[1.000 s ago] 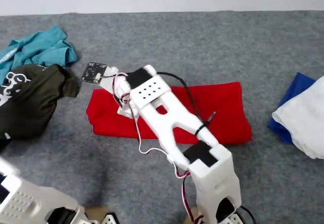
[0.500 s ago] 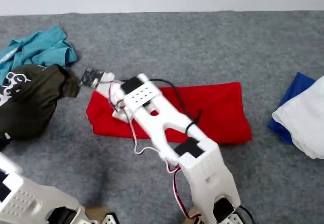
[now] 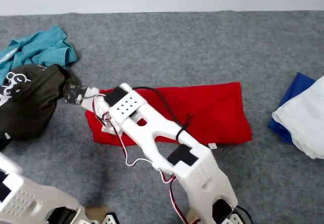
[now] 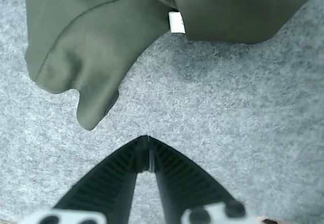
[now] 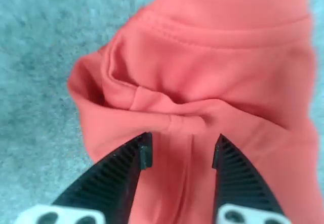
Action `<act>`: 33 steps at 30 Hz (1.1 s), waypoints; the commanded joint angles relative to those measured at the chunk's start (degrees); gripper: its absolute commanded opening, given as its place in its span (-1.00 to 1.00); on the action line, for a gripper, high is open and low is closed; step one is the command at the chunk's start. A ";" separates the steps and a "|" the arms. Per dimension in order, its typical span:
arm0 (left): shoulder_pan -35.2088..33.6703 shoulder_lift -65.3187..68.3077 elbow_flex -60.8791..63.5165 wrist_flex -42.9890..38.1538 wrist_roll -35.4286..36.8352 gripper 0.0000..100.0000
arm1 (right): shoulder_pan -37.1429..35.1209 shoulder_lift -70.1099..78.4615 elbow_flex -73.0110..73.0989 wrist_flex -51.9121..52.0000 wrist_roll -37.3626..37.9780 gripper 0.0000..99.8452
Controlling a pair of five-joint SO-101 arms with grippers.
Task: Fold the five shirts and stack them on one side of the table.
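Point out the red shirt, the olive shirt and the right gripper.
red shirt (image 3: pixel 217 110): high view, flat panel.
olive shirt (image 3: pixel 30 102): high view, its body.
right gripper (image 5: pixel 182 142): right wrist view, between open fingers.

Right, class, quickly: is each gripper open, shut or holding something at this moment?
Left gripper: shut, holding nothing.
Right gripper: open, over the red shirt.

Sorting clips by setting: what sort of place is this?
Likely a robot laundry-folding test bench: grey felt-covered table, white plastic robot arm, folded red fabric shirt.
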 commanded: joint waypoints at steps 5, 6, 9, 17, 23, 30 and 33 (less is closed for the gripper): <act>0.35 -0.88 -0.57 0.53 -0.53 -0.99 | 6.73 -5.67 -2.99 -0.40 -0.09 -0.58; 0.35 -0.88 -0.57 0.53 -0.53 -0.99 | 7.43 -5.67 -2.90 -0.40 -0.09 -0.58; 0.35 -0.88 -0.57 0.53 -0.53 -0.99 | 9.01 -5.85 -2.90 -0.22 -0.09 -0.58; 0.35 -0.88 -0.57 0.35 -0.53 -0.99 | 3.21 -6.20 -2.99 0.22 -0.53 -0.58; 0.35 -0.88 -0.57 0.18 -0.53 -0.99 | -0.13 -4.97 -2.64 0.13 -0.62 -0.58; 0.26 -0.88 -0.57 0.18 -0.62 -0.99 | 2.86 2.15 -2.99 0.04 -0.44 -0.59; 0.26 -0.88 -0.57 0.18 -0.62 -0.99 | 3.65 1.54 -2.99 1.01 -0.35 -0.77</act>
